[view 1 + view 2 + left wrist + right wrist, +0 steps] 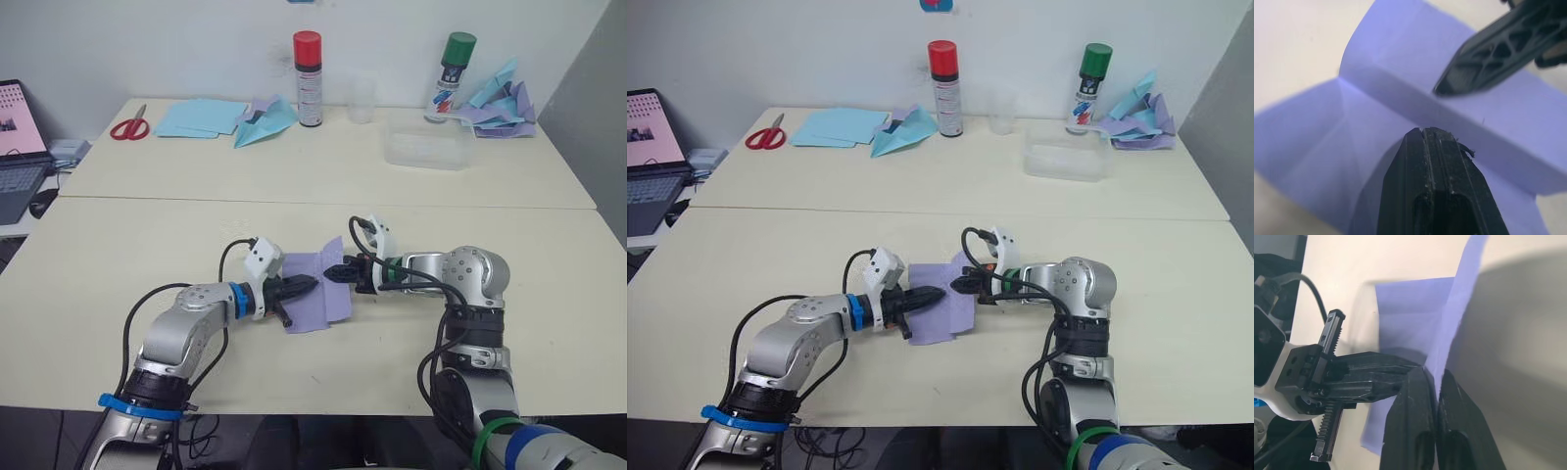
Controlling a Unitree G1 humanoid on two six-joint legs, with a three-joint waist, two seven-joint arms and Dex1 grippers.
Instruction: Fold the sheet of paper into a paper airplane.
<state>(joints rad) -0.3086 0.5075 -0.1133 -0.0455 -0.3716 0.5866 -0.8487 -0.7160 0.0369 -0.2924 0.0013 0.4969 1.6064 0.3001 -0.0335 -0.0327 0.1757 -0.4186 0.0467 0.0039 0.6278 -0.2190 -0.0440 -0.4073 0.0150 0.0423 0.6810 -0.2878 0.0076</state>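
The sheet of paper (323, 305), pale lavender with crease lines, lies near the table's front edge between both arms. One side of it is lifted into an upright flap. My left gripper (312, 283) is shut, and its joined tips rest on the sheet (1400, 63) beside a crease. My right gripper (1436, 379) is shut on the raised edge of the sheet (1405, 308), facing the left gripper tip to tip and a short gap from it. The paper airplane is at the back of the table.
At the back stand a red-capped can (308, 78), a green-capped can (453, 73), a clear cup (361, 100) and a clear box (428, 145). Scissors (128, 126), light blue sheets (199, 117), a teal plane (266, 122), folded papers (502, 103) and a laptop (20, 147) are also there.
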